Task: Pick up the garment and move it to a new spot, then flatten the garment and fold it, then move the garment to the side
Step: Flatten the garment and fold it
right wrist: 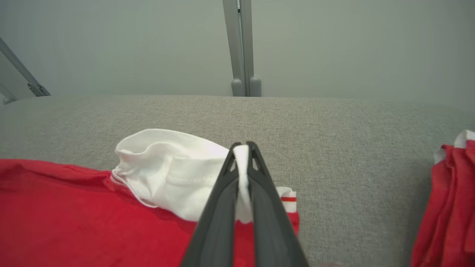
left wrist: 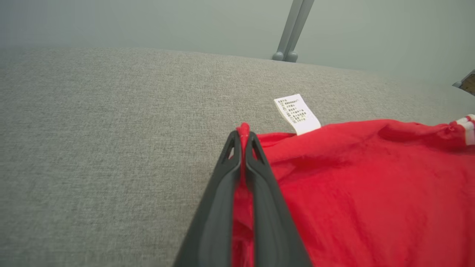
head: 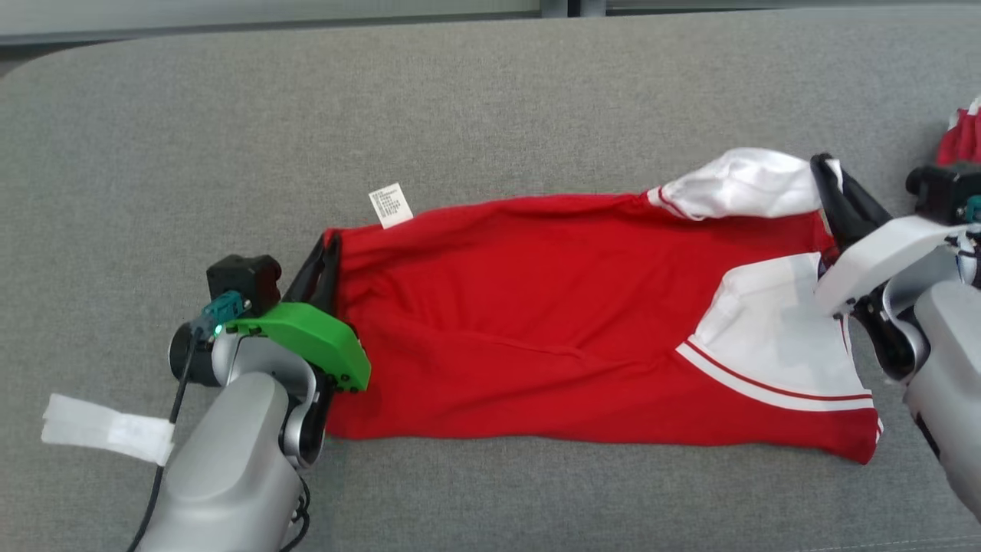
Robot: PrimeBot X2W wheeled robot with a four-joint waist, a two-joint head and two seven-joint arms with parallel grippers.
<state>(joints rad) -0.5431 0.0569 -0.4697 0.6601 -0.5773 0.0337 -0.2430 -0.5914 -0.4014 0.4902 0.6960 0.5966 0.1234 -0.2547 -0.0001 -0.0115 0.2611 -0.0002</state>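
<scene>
The garment [head: 536, 314] is a red shirt with white sleeves, spread sideways across the grey cushion [head: 490, 100]. My left gripper [head: 331, 244] is shut on its red hem corner at the left end; red cloth shows pinched between the dark fingers [left wrist: 243, 138], beside the white care label [left wrist: 297, 113]. My right gripper [head: 826, 170] is shut on the white sleeve [head: 739, 184] at the right end, where white fabric sits between the fingertips [right wrist: 243, 150]. The shirt's body [right wrist: 92, 207] lies slightly wrinkled between the two grips.
Another red and white piece of clothing [head: 962, 138] lies at the far right edge [right wrist: 449, 200]. A white strip [head: 107, 431] rests on the cushion at the lower left. Grey upright posts [right wrist: 241, 44] stand behind the cushion's back edge.
</scene>
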